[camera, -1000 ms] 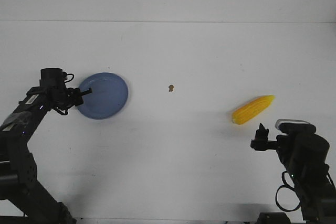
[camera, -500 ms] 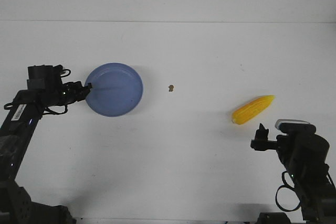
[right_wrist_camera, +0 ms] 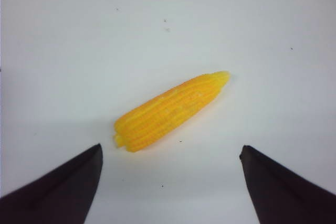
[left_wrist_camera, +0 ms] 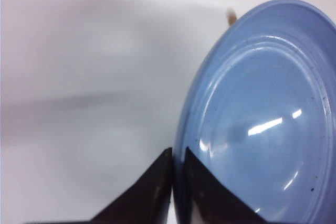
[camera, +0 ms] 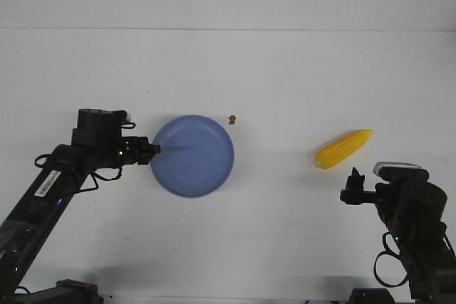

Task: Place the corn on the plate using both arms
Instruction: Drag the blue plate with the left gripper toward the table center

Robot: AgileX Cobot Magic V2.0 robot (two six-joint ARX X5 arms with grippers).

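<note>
Left jaws (left_wrist_camera: pixel 172 182) on plate (camera: pixel 196 158) rim

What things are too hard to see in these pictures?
- Small brown speck beside the plate: too small in the front view to identify.
- Plate's far side: cut off by the left wrist view's edge.
- Right gripper: only two fingertips show in its wrist view; the corn lies apart.

One of each loose item, two arms.

On the white worktop (camera: pixel 285 69) there is one round, shallow, glossy blue plate (camera: pixel 192 155), one bright yellow tapered toy corn cob (camera: pixel 343 149) and one small brown speck (camera: pixel 232 119). Two black robot arms are in view, one on the left (camera: pixel 64 176) and one on the right (camera: pixel 413 226).
</note>
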